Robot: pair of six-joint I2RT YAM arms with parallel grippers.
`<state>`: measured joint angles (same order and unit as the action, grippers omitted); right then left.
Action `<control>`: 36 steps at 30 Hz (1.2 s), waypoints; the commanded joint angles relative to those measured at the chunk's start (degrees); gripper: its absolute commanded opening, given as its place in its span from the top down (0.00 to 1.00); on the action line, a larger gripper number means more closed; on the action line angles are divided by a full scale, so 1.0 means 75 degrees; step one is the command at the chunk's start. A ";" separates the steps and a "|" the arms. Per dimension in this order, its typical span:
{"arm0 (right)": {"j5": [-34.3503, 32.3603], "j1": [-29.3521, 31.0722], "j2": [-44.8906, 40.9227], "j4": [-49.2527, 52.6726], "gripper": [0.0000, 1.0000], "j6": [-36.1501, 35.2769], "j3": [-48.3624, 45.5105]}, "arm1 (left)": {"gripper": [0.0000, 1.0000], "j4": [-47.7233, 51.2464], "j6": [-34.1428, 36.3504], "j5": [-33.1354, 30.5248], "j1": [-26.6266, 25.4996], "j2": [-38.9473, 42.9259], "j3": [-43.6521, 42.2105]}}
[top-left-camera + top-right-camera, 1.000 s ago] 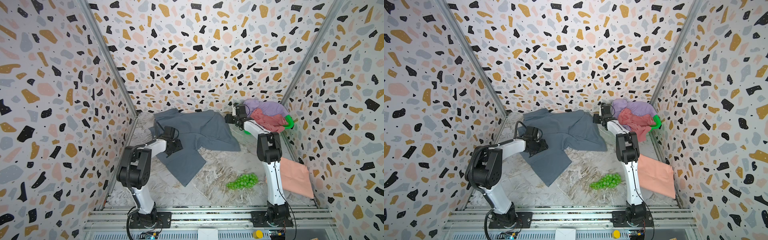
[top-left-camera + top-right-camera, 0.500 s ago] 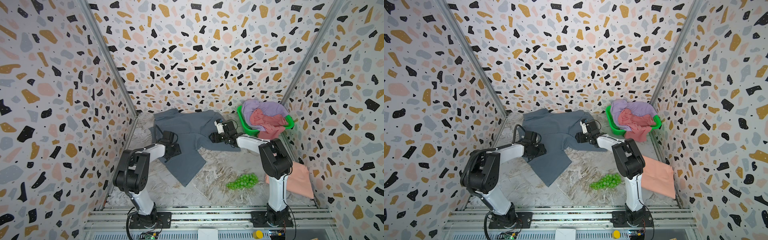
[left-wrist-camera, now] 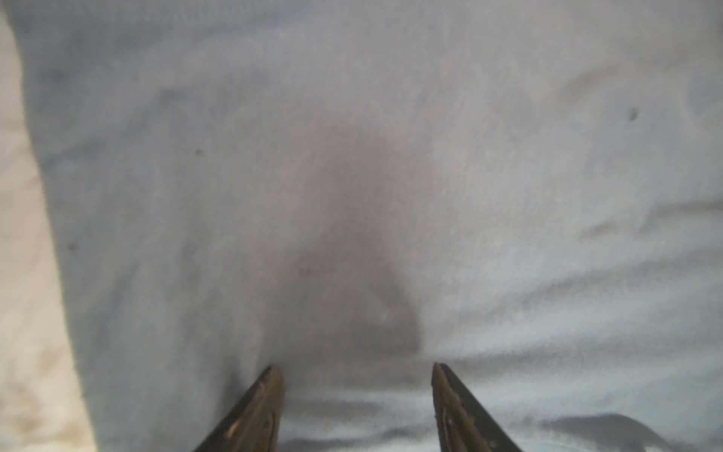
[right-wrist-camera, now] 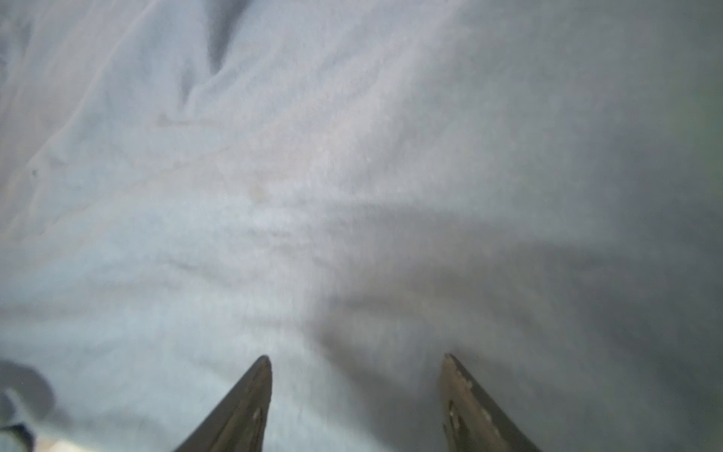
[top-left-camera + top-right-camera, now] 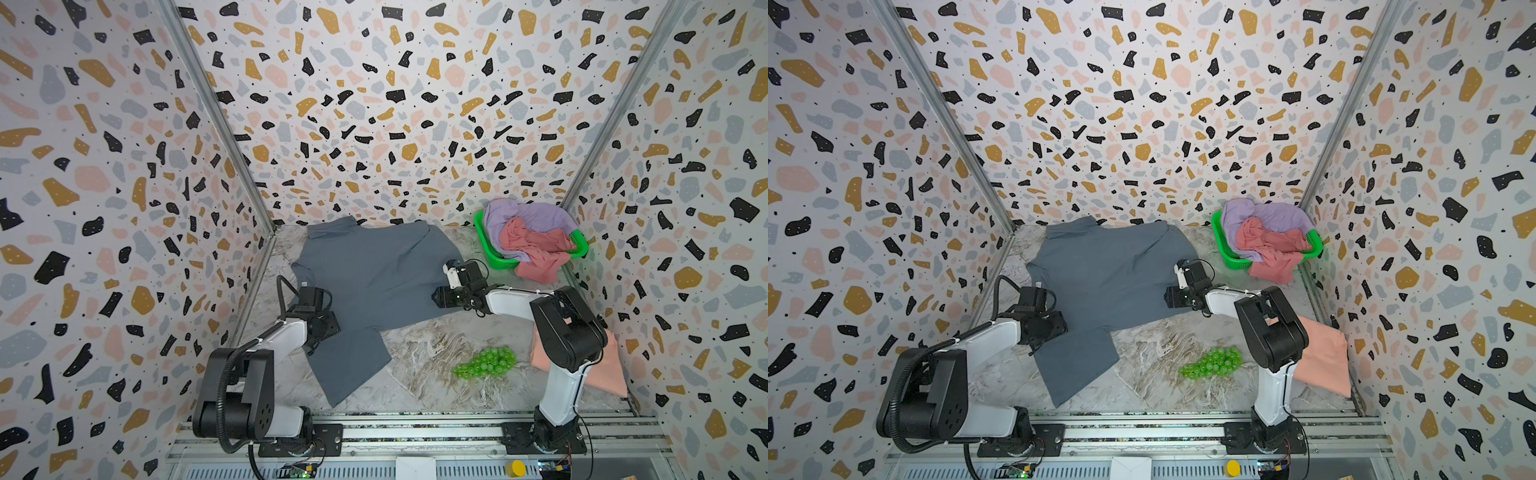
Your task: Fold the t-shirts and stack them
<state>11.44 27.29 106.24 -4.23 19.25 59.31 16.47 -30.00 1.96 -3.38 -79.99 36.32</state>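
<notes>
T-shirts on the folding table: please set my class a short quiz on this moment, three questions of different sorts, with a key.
1. True or false: the grey t-shirt lies spread on the table, outside the green basket.
2. Multiple choice: where is the peach t-shirt? A in the green basket; B flat on the table's right side; C folded on top of the grey t-shirt.
3. Fill in: in the wrist views, the left gripper and right gripper are over the grey t-shirt with jaws ____.
Key: 1 true; 2 B; 3 open.
</notes>
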 commanded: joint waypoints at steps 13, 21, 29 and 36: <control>-0.1432 -0.1293 -0.1538 0.1539 0.17 0.0694 0.0388 | 0.33 0.3354 -0.1546 0.0244 -0.0438 0.2872 -0.0729; -0.1053 -0.1798 -0.1704 0.1411 0.17 0.0358 -0.0124 | 0.34 0.4082 -0.3344 0.0251 -0.1622 0.3687 -0.1197; -0.0133 -0.2296 -0.1638 0.0933 0.16 0.0497 -0.0501 | 0.34 0.4996 -0.4403 0.0300 -0.1999 0.4367 -0.1509; -0.0155 -0.2475 -0.1606 0.0920 0.15 0.0431 -0.0550 | 0.34 0.4268 -0.4464 0.0848 -0.2075 0.3728 -0.1954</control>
<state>9.56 9.19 96.03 3.20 22.83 55.29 50.15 -61.78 5.82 -18.50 -50.50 23.42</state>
